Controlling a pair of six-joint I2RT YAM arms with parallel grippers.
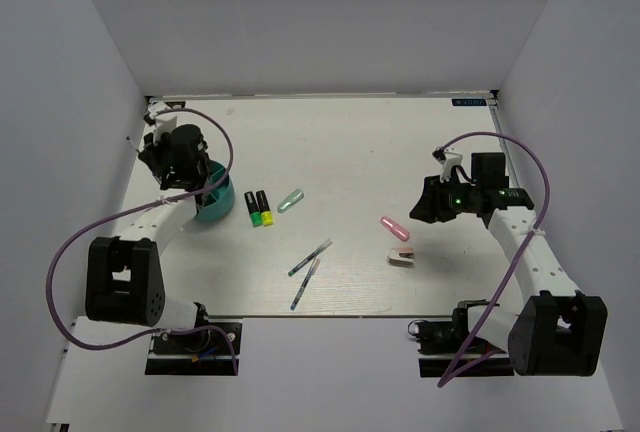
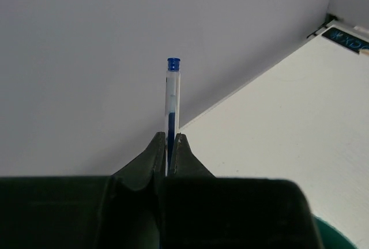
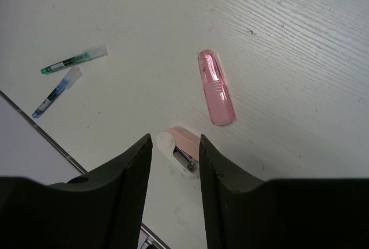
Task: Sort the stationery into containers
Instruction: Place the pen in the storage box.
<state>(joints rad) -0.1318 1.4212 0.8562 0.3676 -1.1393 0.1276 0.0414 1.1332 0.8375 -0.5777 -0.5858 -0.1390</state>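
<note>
White table [image 1: 400,142]: carrying all loose stationery.
Round teal holder [image 1: 213,204]: at the left side, close against the left arm; rim also seen at the lower right of the left wrist view.
Left gripper [image 2: 170,145]: above the holder, fingers pressed almost together on a thin blue-capped pen [image 2: 173,96], held about level with the cap end pointing left.
Right gripper [image 3: 174,140]: fingers spread to a moderate gap, gripping nothing, hanging over the pink-and-white block [image 3: 180,145]; not touching the block.
Two black markers [image 1: 250,204]: side by side just right of the holder, green and yellow ends toward the near edge.
Two loose thin pens [image 1: 310,257]: near each other at table centre.
Pink marker [image 3: 216,87]: just beyond the block, not touching it.
Pale green marker [image 1: 290,200]: right of the black markers.
</note>
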